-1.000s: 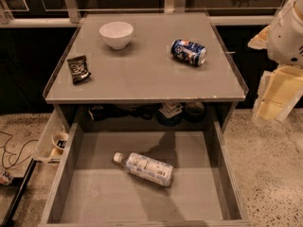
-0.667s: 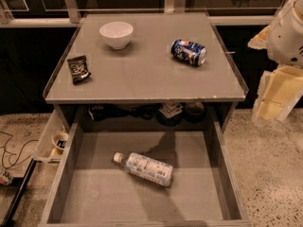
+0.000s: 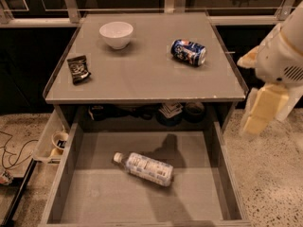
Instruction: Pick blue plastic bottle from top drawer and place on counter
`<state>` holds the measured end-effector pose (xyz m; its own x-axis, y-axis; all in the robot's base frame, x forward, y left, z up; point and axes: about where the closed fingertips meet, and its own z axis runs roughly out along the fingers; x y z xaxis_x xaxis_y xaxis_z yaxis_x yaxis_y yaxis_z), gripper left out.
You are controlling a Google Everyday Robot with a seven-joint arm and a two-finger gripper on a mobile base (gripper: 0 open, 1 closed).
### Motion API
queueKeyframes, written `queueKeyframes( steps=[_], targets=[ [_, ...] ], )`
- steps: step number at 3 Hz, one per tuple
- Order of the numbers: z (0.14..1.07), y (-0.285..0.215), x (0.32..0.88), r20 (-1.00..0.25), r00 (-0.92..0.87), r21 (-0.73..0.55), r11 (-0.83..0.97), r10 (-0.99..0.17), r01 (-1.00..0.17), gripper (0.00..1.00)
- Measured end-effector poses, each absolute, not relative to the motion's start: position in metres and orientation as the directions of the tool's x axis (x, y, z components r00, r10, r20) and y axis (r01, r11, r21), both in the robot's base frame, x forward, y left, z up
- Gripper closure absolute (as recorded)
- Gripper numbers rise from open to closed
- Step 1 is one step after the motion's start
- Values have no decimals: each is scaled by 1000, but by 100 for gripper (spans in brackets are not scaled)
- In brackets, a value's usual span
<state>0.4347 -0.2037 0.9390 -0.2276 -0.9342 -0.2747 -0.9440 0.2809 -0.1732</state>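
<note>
The blue plastic bottle [image 3: 145, 168] lies on its side in the middle of the open top drawer [image 3: 208, 183], white cap pointing to the back left. The counter [image 3: 142, 74] is the grey top above the drawer. My gripper [image 3: 252, 126] hangs in the air to the right of the counter's front right corner, outside the drawer and well above its right wall. It holds nothing and is far from the bottle.
On the counter stand a white bowl [image 3: 116, 33] at the back left, a blue soda can [image 3: 189, 52] on its side at the back right, and a dark snack bag [image 3: 78, 68] at the left. A small whitish side tray [image 3: 49, 141] sticks out at the drawer's left. Speckled floor lies to the right.
</note>
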Motion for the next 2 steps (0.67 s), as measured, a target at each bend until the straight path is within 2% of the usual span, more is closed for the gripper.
queueKeyframes(
  steps=[2],
  targets=[
    [853, -168, 404, -496, -225, -77, 300, -839, -951, 0]
  ],
)
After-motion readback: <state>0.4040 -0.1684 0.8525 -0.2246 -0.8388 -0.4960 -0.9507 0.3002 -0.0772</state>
